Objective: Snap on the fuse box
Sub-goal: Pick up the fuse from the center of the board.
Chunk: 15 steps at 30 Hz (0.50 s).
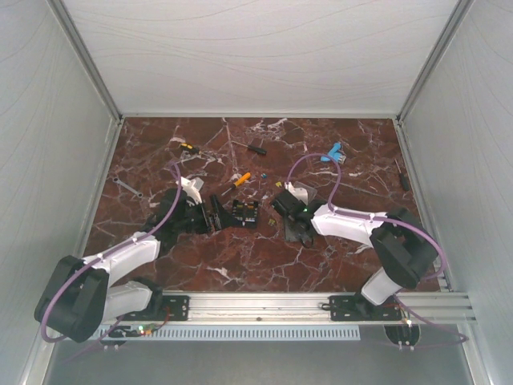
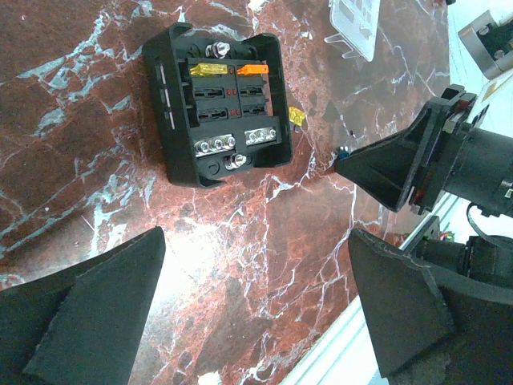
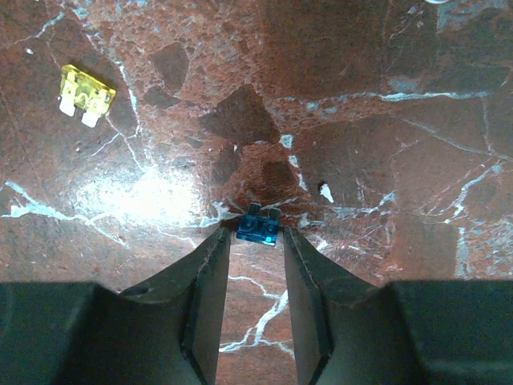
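The right gripper (image 3: 256, 241) has its jaws narrowly parted on either side of a small blue fuse (image 3: 258, 228) lying on the marbled desk (image 3: 417, 144). They seem just short of pinching it, though the contact is hard to make out. A loose yellow fuse (image 3: 86, 95) lies well apart at ten o'clock. The left gripper (image 2: 256, 237) hangs with jaws spread wide, holding nothing. The fuse box (image 2: 220, 100) sits uncovered on the desk at its twelve o'clock, with a clear lid (image 2: 357, 24) at one o'clock.
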Motion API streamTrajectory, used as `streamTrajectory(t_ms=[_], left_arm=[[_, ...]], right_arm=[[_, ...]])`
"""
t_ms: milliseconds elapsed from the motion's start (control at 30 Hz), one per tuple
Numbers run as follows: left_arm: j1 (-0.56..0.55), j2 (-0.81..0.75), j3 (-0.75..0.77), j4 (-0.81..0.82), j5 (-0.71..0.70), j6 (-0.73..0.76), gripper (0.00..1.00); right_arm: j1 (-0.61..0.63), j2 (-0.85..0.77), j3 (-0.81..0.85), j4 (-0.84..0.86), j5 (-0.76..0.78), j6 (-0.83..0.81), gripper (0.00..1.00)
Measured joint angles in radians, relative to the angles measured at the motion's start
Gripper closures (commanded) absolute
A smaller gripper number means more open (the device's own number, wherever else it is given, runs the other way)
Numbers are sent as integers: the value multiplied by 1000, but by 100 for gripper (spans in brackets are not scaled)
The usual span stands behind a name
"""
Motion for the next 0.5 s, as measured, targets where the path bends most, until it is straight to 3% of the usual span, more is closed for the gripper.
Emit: streamTrajectory(t_ms=[500], left_arm=[[0, 11, 19, -4, 18, 0, 4]], right_arm=[[-4, 7, 4, -2, 22, 24, 78]])
